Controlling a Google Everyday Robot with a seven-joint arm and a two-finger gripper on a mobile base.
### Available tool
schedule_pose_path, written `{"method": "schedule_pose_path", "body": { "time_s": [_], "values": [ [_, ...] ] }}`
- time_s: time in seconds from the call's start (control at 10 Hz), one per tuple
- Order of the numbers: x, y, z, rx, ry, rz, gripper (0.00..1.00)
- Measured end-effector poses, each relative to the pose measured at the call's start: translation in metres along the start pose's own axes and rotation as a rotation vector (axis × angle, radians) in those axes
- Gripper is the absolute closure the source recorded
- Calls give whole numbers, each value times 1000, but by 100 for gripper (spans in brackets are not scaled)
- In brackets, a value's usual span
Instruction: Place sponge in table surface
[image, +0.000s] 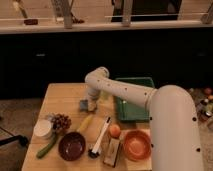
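Note:
The sponge is a small blue-grey block lying on the light wooden table surface, left of centre. My gripper hangs from the white arm's wrist right beside the sponge, at its right edge, low over the tabletop. The arm reaches in from the lower right and hides part of the table.
A green tray lies at the right. In front stand an orange fruit, an orange bowl, a tan box, a ladle, a dark bowl, a banana, red grapes, a white cup, a cucumber.

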Motion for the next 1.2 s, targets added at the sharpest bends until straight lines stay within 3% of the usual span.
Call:
{"method": "schedule_pose_path", "body": {
  "time_s": [0.4, 0.5, 0.9, 1.2],
  "values": [
    [8, -1, 6, -13, -19, -15, 98],
    [9, -1, 6, -13, -43, -8, 92],
    [11, -3, 1, -11, -161, 7, 51],
    [13, -1, -2, -29, -205, -7, 22]
  ]
}}
